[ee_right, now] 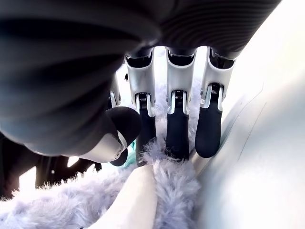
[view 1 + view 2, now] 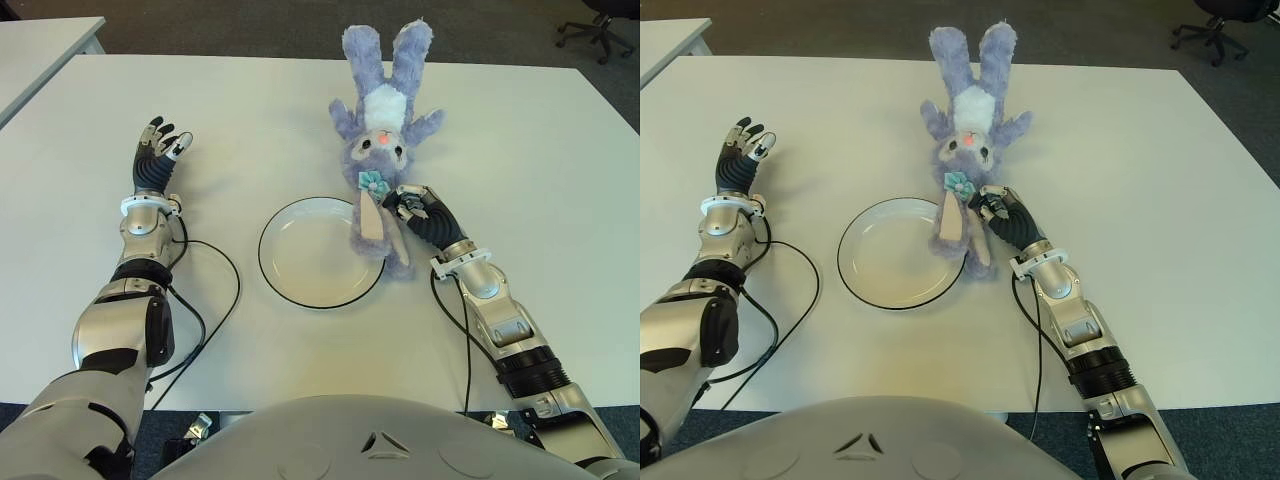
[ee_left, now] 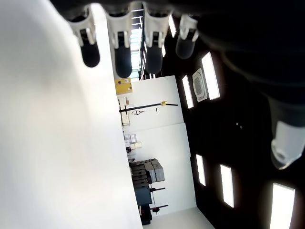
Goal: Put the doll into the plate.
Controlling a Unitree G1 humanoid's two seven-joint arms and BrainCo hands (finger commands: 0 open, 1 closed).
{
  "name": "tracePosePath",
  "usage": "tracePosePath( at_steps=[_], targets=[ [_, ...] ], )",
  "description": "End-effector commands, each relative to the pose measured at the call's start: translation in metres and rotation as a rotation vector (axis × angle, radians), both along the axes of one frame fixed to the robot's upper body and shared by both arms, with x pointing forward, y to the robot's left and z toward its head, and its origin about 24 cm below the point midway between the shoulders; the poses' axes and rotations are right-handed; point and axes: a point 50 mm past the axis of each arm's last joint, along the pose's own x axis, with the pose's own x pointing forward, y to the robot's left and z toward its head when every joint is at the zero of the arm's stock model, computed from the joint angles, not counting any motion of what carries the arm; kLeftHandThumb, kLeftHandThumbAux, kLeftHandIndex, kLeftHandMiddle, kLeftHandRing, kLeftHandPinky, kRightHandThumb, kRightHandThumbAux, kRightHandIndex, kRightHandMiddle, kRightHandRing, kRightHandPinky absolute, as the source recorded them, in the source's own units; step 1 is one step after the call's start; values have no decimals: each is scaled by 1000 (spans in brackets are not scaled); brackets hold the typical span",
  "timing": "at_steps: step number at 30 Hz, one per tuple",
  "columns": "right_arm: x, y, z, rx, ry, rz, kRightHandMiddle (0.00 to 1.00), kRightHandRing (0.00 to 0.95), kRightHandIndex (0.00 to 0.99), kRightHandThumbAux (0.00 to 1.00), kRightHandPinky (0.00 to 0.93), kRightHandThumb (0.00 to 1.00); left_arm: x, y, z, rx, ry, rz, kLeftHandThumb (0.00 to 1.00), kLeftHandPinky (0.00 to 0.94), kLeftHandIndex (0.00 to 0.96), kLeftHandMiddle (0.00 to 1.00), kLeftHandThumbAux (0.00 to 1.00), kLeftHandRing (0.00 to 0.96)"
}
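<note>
The right hand (image 2: 408, 207) pinches the doll (image 2: 383, 140) by one long ear, fingers (image 1: 177, 133) curled into fur. That ear overlaps the plate (image 2: 300, 283) rim just left of the hand. The left hand (image 2: 160, 150) shows spread and empty, well left, with bare table (image 2: 540, 170) around.

Lighting's pretty even and bright over the white table (image 2: 520, 180) in both eye views, soft overhead light, hardly any hard shadows, just a faint dark edge under the doll (image 2: 383, 130) and along the plate (image 2: 275, 285) rim. The table washes out a bit, though no real glare spots. Left wrist view is the rough one: the table surface blows out to near white on one side while the ceiling goes almost black, with the ceiling light panels (image 3: 209, 76) glowing hard. Fingertips (image 3: 123, 59) there look soft, probably too close to focus. Right wrist view has the palm as a dark blurry mass, fur fairly crisp.
</note>
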Motion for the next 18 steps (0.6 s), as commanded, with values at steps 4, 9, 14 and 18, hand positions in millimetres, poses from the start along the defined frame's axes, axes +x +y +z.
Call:
tracePosePath(
  at_steps=[4, 9, 14, 18],
  targets=[
    [-103, 37, -116, 180, 548, -82, 466, 457, 428, 670, 439, 842, -26, -5, -43, -89, 153, -16, 0, 105, 0, 123, 520, 127],
    [-102, 35, -115, 202, 544, -90, 468, 460, 428, 670, 441, 843, -26, -5, -43, -86, 154, -14, 0, 99, 0, 123, 524, 126],
    [-101, 33, -112, 220, 531, -93, 466, 467, 432, 669, 450, 843, -26, -5, -43, -79, 151, -13, 0, 111, 0, 127, 525, 129],
    [-100, 32, -111, 227, 523, -93, 455, 465, 445, 669, 447, 844, -26, -5, -43, -78, 150, -14, 0, 116, 0, 133, 525, 136]
  ],
)
